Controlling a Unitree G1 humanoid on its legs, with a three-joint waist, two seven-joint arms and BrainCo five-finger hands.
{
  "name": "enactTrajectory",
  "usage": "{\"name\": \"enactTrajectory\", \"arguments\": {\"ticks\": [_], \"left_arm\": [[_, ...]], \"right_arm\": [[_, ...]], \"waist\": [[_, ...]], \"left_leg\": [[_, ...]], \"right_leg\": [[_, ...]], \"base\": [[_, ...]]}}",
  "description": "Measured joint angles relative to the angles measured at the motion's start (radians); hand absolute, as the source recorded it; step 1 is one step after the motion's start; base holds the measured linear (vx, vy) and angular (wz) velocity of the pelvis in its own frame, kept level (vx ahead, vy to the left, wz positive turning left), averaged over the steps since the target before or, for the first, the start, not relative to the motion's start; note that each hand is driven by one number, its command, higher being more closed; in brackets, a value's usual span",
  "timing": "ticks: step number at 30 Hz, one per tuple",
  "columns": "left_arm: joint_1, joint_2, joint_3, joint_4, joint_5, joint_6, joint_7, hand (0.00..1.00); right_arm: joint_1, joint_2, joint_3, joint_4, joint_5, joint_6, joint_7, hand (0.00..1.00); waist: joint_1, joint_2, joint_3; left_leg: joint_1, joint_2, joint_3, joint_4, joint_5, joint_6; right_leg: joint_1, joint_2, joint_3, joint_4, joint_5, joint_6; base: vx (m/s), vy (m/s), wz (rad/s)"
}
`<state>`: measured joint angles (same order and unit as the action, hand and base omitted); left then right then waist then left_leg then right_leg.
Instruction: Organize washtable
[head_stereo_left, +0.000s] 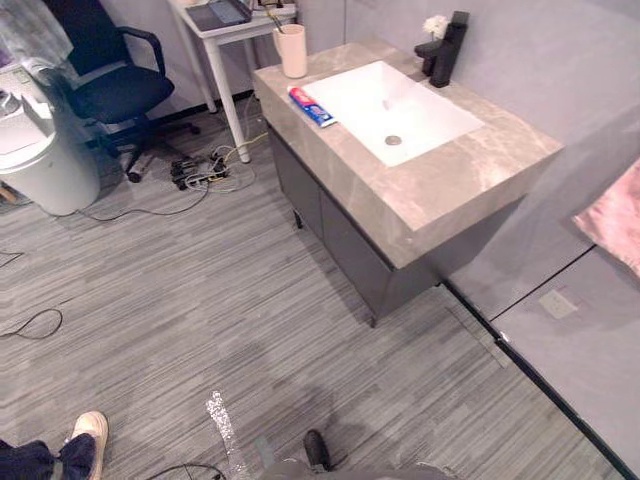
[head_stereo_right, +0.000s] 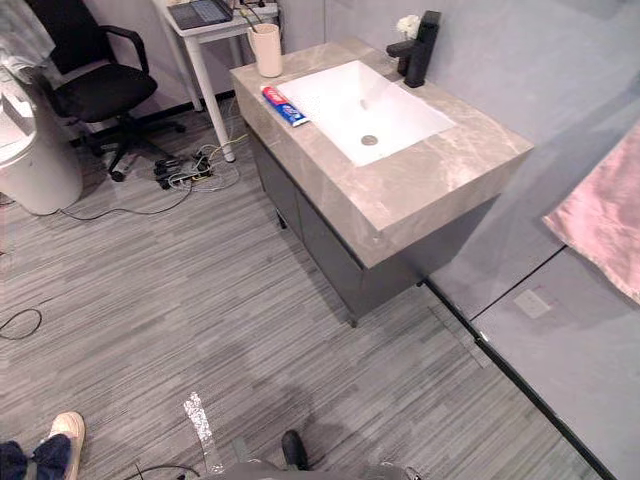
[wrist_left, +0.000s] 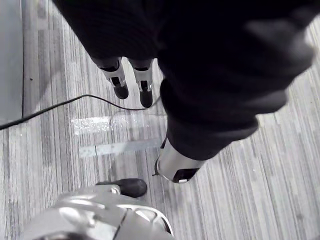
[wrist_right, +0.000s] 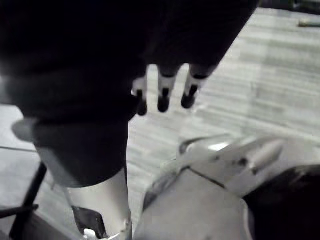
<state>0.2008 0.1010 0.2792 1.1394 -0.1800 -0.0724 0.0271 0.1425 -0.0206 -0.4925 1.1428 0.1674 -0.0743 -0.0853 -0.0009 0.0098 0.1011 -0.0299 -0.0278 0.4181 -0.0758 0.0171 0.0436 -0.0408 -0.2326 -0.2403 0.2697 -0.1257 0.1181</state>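
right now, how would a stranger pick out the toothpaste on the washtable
Find the grey marble washtable with the white basin. On the counter strip left of the basin, near the beige cup, lies the toothpaste tube. It alone is flat and red, white and blue.

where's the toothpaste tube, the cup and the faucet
toothpaste tube (head_stereo_left: 312, 106), left eye view, middle of its printed side
cup (head_stereo_left: 292, 55), left eye view, middle of its outer wall
faucet (head_stereo_left: 449, 50), left eye view, its upright black body
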Motion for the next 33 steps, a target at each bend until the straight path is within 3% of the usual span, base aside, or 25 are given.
{"name": "enactTrajectory", "arguments": {"ticks": [2,4,6,10,14,20,22,24,25,27,28,30,32,33], "left_arm": [[0.0,0.0,0.003,0.0,0.006,-0.001,-0.001,0.0],[-0.006,-0.002,0.007,0.0,0.021,-0.001,-0.001,0.0],[-0.008,-0.008,0.032,-0.001,0.039,-0.001,-0.002,0.0],[0.002,-0.04,0.086,0.006,0.034,-0.001,0.001,0.0],[0.005,-0.042,0.086,0.019,0.021,-0.002,0.0,0.0],[0.004,-0.042,0.105,0.021,-0.008,-0.004,0.002,0.0],[0.004,-0.042,0.128,0.019,-0.011,-0.004,0.002,0.0],[0.004,-0.038,0.153,0.012,-0.018,-0.004,0.001,0.0],[-0.002,-0.06,0.159,0.01,-0.025,-0.004,0.003,0.0],[-0.003,-0.067,0.167,0.001,-0.025,-0.003,0.003,0.0],[-0.003,-0.064,0.166,-0.001,-0.024,-0.001,0.002,0.0],[-0.006,-0.058,0.166,-0.004,-0.023,0.0,0.0,0.0],[-0.016,-0.058,0.165,-0.005,-0.02,0.001,0.0,0.0],[-0.031,-0.055,0.164,-0.006,0.002,0.004,0.0,0.0]], "right_arm": [[0.0,0.0,0.008,0.002,-0.004,0.004,-0.002,0.0],[-0.006,-0.004,0.052,0.002,-0.026,0.003,-0.004,0.0],[-0.009,0.001,0.071,0.012,-0.06,0.007,0.001,0.0],[-0.009,-0.007,0.07,0.012,-0.1,0.003,-0.001,0.0],[-0.008,-0.005,0.068,0.018,-0.053,0.003,-0.002,0.0],[-0.01,-0.002,0.066,0.023,-0.041,0.003,-0.003,0.0],[-0.014,0.004,0.06,0.024,-0.039,0.004,-0.004,0.0],[-0.013,0.011,0.055,0.02,-0.019,0.003,-0.004,0.0],[-0.001,0.011,0.037,0.015,-0.011,0.003,0.0,0.0],[0.002,0.012,0.027,-0.007,0.004,0.002,0.002,0.0],[0.007,0.013,0.028,-0.021,0.023,0.0,0.002,0.0],[0.016,0.03,0.032,-0.029,0.041,-0.015,0.002,0.0],[0.018,0.032,0.032,-0.029,0.052,-0.02,0.002,0.0],[0.02,0.033,0.032,-0.029,0.061,-0.028,0.005,0.0]], "waist": [[0.006,-0.005,0.001],[0.009,-0.018,0.001],[0.01,-0.043,-0.001],[0.017,-0.034,0.004],[0.016,-0.034,0.005],[0.021,-0.044,0.01],[0.022,-0.052,0.014],[0.031,-0.07,0.02],[0.043,-0.063,0.033],[0.054,-0.04,0.057],[0.048,-0.032,0.072],[0.048,-0.042,0.066],[0.043,-0.042,0.066],[0.038,-0.043,0.065]], "left_leg": [[0.013,0.007,-0.009,-0.011,0.011,0.006],[0.016,0.012,-0.033,-0.013,0.024,0.006],[0.034,-0.002,-0.064,-0.018,0.042,-0.004],[0.04,0.018,-0.078,-0.026,0.051,-0.015],[0.04,0.029,-0.088,-0.027,0.053,-0.018],[0.02,0.017,-0.114,-0.027,0.051,-0.016],[0.017,0.005,-0.118,-0.027,0.036,-0.006],[0.016,-0.023,-0.114,-0.019,0.009,0.022],[0.026,-0.02,-0.112,0.008,-0.019,0.038],[0.047,-0.005,-0.124,0.084,-0.09,0.056],[0.075,0.006,-0.135,0.121,-0.13,0.06],[0.123,0.016,-0.148,0.121,-0.172,0.059],[0.143,0.016,-0.152,0.105,-0.183,0.045],[0.171,0.009,-0.155,0.065,-0.191,0.035]], "right_leg": [[-0.004,0.061,0.113,-0.028,-0.021,0.012],[-0.01,0.124,0.177,-0.088,-0.016,-0.003],[0.014,0.132,0.161,-0.133,0.005,-0.044],[0.025,0.155,0.155,-0.14,-0.001,-0.057],[0.033,0.17,0.149,-0.149,-0.003,-0.068],[0.037,0.159,0.121,-0.172,-0.005,-0.064],[0.037,0.147,0.11,-0.17,-0.02,-0.04],[0.038,0.114,0.087,-0.13,-0.046,0.019],[0.007,0.096,0.091,-0.015,-0.053,0.051],[-0.106,0.078,0.109,0.3,-0.038,0.072],[-0.156,0.077,0.107,0.413,-0.065,0.024],[-0.233,0.115,0.095,0.427,-0.103,0.003],[-0.278,0.144,0.083,0.37,-0.102,0.002],[-0.322,0.194,0.074,0.245,-0.08,-0.017]], "base": [[0.06,-0.041,0.13],[0.04,-0.101,0.27],[0.03,-0.127,0.48],[0.01,-0.116,0.1],[0.0,-0.074,0.02],[0.04,-0.006,0.15],[0.08,0.049,0.15],[0.14,0.089,0.24],[0.18,0.138,0.2],[0.19,0.157,0.14],[0.21,0.157,0.13],[0.23,0.178,0.12],[0.3,0.183,0.02],[0.37,0.15,0.0]]}}
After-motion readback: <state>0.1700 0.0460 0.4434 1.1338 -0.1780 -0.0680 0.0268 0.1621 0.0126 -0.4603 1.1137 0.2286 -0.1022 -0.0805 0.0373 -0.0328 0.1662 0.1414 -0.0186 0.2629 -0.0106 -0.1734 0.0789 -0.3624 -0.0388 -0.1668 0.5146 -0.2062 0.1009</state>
